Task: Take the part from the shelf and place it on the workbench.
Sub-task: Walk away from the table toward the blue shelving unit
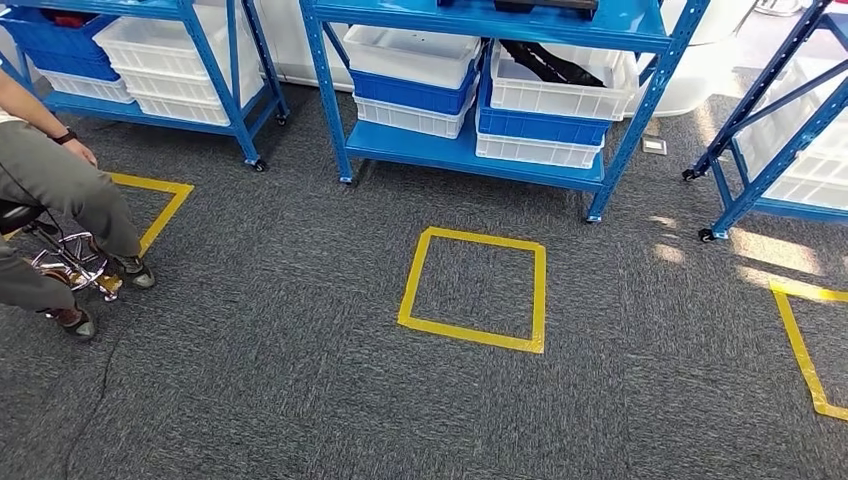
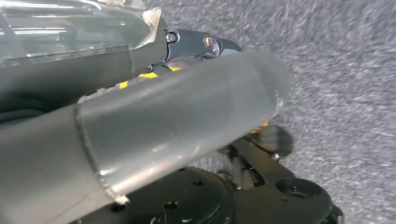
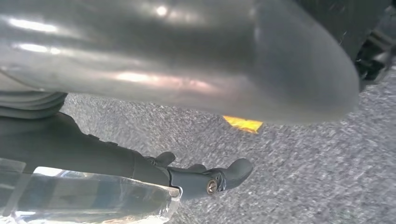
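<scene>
A blue shelf rack (image 1: 470, 150) stands ahead of me on the grey carpet, carrying white and blue bins. In its upper right white bin (image 1: 560, 90) lies a long black part (image 1: 545, 62). Another dark object (image 1: 545, 5) sits on the shelf board above. My left hand (image 2: 187, 126) hangs over the carpet with its dark fingers (image 2: 196, 44) stretched out and nothing in them. My right hand (image 3: 187, 56) also hangs over the carpet, fingers (image 3: 210, 179) extended and holding nothing.
A yellow tape square (image 1: 475, 290) marks the floor in front of the rack. A person (image 1: 60, 190) sits on a stool at the left. More blue racks with bins stand at the far left (image 1: 150, 60) and right (image 1: 780, 150), with tape marks beside them.
</scene>
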Motion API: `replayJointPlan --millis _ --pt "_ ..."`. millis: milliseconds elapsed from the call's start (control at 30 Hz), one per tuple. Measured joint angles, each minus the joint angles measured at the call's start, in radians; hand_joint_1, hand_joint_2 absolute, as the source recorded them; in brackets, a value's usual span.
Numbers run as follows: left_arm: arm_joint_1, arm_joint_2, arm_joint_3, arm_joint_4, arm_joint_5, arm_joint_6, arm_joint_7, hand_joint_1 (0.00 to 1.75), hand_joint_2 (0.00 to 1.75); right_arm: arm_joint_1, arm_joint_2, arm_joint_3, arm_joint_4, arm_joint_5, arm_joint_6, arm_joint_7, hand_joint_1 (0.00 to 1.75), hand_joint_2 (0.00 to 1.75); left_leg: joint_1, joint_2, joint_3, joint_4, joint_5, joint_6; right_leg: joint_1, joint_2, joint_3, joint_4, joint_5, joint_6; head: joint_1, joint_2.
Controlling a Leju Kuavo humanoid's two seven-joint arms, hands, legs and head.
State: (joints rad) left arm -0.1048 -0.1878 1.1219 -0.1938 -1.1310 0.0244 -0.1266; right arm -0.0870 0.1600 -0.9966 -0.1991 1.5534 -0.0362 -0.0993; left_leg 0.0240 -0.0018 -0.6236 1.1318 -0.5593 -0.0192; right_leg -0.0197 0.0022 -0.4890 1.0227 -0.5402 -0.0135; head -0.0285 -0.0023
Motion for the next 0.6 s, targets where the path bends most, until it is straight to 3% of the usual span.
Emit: replayJointPlan --millis 67,167,233,300,367,433,467,533,567,600 --pt "0.000 0.001 0.000 0.000 0.000 0.000 0.000 0.00 0.00 -0.002 0.002 0.000 0.000 0.001 0.000 0.000 0.00 0.00 -0.005 0.011 0.009 -0.065 0.064 0.008 0.000 0.000 0.015 -0.003 -0.018 0.014 -0.001 0.000" --pt "-0.001 0.001 0.000 0.000 0.000 0.000 0.000 0.00 0.00 -0.005 0.002 0.000 0.000 0.002 0.000 0.000 0.00 0.00 -0.013 0.010 0.026 -0.087 0.066 0.041 0.008 -0.002 0.036 0.003 -0.021 0.043 -0.001 0.000" --pt "0.000 0.001 0.001 0.000 0.000 0.000 0.000 0.00 0.00 -0.005 0.002 0.001 0.000 0.003 0.000 0.000 0.00 0.00 -0.013 0.006 0.053 -0.100 0.074 0.061 0.009 -0.002 0.026 0.043 -0.027 0.051 0.002 0.000" --pt "-0.002 0.000 0.001 0.000 0.001 0.000 0.000 0.00 0.00 -0.007 0.002 0.001 0.000 0.003 0.000 -0.001 0.00 0.00 -0.013 0.004 0.071 -0.104 0.070 0.073 0.006 -0.002 -0.038 0.149 -0.053 0.046 0.006 0.000" --pt "-0.002 0.000 0.001 0.000 0.001 0.000 0.000 0.00 0.00 -0.006 0.002 0.001 0.000 0.003 0.000 -0.001 0.00 0.00 -0.014 -0.001 0.083 -0.104 0.056 0.078 0.006 -0.002 -0.129 0.258 -0.096 0.038 0.008 0.000" --pt "-0.001 0.000 0.001 0.000 0.001 0.000 0.000 0.00 0.00 -0.001 0.002 0.001 0.000 0.003 0.000 -0.001 0.00 0.00 -0.015 -0.008 0.103 -0.104 0.036 0.077 0.006 -0.002 -0.178 0.263 -0.116 0.042 0.008 0.000" --pt "0.000 -0.001 0.001 0.000 0.001 0.000 0.000 0.00 0.00 0.001 0.002 0.001 0.000 0.004 0.000 -0.001 0.00 0.00 -0.015 -0.011 0.116 -0.104 0.025 0.075 0.006 -0.002 -0.182 0.220 -0.095 0.052 0.008 0.000" --pt "0.002 -0.001 0.001 0.000 0.001 0.000 0.000 0.00 0.00 0.005 0.002 0.001 0.000 0.006 0.000 0.001 0.00 0.00 -0.017 -0.015 0.139 -0.103 0.001 0.067 0.007 -0.004 -0.174 0.104 0.003 0.071 0.010 0.000" --pt "0.002 -0.001 0.002 0.000 0.000 -0.001 0.000 0.00 0.00 0.005 0.001 0.002 0.000 0.007 0.000 0.003 0.00 0.00 -0.019 -0.015 0.148 -0.103 -0.011 0.062 0.010 -0.006 -0.165 0.064 0.048 0.071 0.011 0.000" --pt "0.002 -0.001 0.002 0.000 0.000 -0.001 0.000 0.00 0.00 0.005 0.001 0.004 0.000 0.008 0.000 0.006 0.00 0.00 -0.020 -0.016 0.156 -0.104 -0.021 0.055 0.013 -0.008 -0.158 0.042 0.080 0.063 0.011 0.000"
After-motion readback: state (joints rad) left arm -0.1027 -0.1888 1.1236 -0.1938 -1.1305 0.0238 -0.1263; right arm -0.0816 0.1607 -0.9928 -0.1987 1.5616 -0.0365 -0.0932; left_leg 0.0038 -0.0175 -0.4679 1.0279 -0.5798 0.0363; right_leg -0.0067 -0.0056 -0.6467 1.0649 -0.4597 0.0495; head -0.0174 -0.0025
